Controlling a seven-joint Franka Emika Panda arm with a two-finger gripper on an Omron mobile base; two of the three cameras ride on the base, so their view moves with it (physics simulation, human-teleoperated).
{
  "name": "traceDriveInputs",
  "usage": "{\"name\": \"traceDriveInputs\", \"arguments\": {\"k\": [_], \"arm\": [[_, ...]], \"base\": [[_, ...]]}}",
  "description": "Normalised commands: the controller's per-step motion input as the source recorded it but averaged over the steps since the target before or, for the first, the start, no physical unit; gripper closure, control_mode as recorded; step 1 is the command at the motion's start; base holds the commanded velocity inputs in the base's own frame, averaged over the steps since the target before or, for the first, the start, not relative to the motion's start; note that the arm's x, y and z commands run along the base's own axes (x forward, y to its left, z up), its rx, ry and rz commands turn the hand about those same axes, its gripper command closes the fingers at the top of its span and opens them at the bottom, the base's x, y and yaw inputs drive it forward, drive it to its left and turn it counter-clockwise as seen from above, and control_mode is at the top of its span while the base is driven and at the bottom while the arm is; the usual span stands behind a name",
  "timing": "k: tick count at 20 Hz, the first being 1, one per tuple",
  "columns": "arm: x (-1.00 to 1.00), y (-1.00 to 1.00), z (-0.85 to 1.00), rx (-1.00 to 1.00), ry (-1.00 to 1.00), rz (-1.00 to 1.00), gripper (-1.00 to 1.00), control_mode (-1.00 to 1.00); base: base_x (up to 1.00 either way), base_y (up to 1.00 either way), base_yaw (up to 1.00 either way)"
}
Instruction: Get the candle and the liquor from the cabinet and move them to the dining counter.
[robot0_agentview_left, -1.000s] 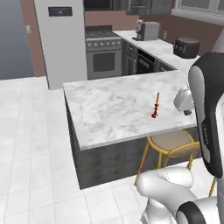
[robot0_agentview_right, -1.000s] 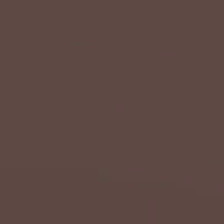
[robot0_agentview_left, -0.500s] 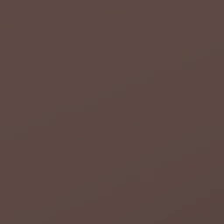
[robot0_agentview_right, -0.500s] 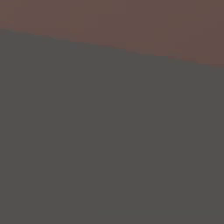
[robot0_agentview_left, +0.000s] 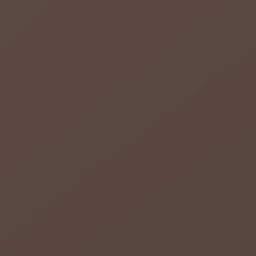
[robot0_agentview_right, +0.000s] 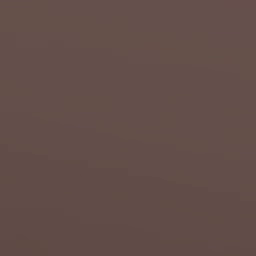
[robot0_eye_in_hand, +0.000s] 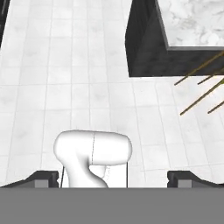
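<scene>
The setting is a domestic kitchen with a dining area. The hand view shows a floor (robot0_eye_in_hand: 65, 65) of large white tiles, the corner of a dining counter (robot0_eye_in_hand: 192, 22) with a white grey-veined marble top on a dark base, and thin yellow stool legs (robot0_eye_in_hand: 199, 89) beside that base. Both base views present a uniform brown-grey surface with no identifiable features.

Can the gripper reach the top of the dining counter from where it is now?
Probably not yet. The open gripper looks down at the white floor tiles, with nothing between its fingertips. The dining counter lies off at the corner, beside yellow stool legs.
</scene>
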Motion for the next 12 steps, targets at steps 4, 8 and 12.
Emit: {"name": "traceDriveInputs", "arguments": {"k": [4,8,12], "arm": [[0.00,0.00,0.00,0.00,0.00,0.00,-1.00,1.00],[0.00,0.00,0.00,0.00,0.00,0.00,-1.00,1.00],[0.00,0.00,0.00,0.00,0.00,0.00,-1.00,1.00]], "base": [[1.00,1.00,0.00],[1.00,1.00,0.00],[1.00,1.00,0.00]]}}
